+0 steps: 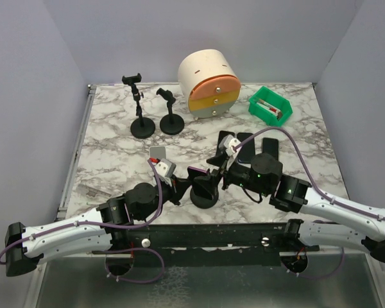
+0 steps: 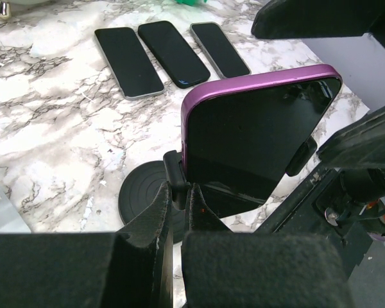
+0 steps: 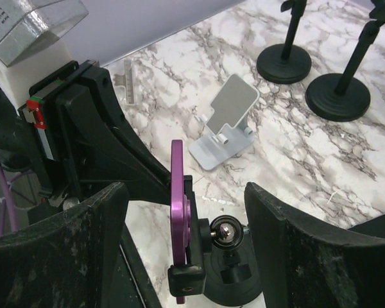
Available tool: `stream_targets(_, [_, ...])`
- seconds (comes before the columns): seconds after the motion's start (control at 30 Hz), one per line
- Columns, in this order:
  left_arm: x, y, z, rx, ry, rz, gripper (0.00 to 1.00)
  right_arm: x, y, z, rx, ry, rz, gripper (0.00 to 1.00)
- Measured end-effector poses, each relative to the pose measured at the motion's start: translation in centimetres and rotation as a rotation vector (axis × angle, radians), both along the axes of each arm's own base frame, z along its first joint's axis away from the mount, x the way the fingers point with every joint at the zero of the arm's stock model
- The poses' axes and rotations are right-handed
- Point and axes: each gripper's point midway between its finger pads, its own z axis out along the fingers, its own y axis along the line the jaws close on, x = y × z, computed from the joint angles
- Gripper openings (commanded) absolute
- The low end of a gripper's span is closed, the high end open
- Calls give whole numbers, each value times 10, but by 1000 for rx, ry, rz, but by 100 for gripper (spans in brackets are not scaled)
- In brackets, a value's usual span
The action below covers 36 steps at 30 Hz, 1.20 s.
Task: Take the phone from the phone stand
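Purple phone (image 2: 256,147) in black stand (image 2: 141,196), right hand (image 3: 185,192) straddling, three phones (image 2: 172,52) beyond

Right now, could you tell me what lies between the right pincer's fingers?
The right wrist view shows the purple phone edge-on, clamped in its stand, plus the stand's ball joint.

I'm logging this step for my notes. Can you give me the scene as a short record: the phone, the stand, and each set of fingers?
phone: purple, upright, clamped in the stand
stand: black, round base on the table
left fingers: shut on the stand at the phone's side edge
right fingers: open, one on each side of the phone, not touching it
spare phones: three, flat on the table beyond
task state: phone not yet removed
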Motion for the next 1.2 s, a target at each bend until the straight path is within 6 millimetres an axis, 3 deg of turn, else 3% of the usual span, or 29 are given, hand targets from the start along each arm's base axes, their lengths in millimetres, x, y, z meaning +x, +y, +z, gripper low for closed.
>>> stream_targets(0.13, [0,0,0,0,0,0,0,-2,8,-8,-41,29,30,70])
stream_targets(0.27, [0,0,0,0,-1,-1,0,-2,15,-22,-89,63,48,58])
stream_targets(0.43, [-1,0,1,-3,-3,-3,0,-4,20,-36,-122,89,66,38])
stream_targets(0.7, [-2,3,1,5,-5,-9,0,-6,23,-38,-119,105,84,2])
stream_targets(1.2, [-16,-1,9,-18,-23,-87,0,-31,12,-30,19,37,204,1])
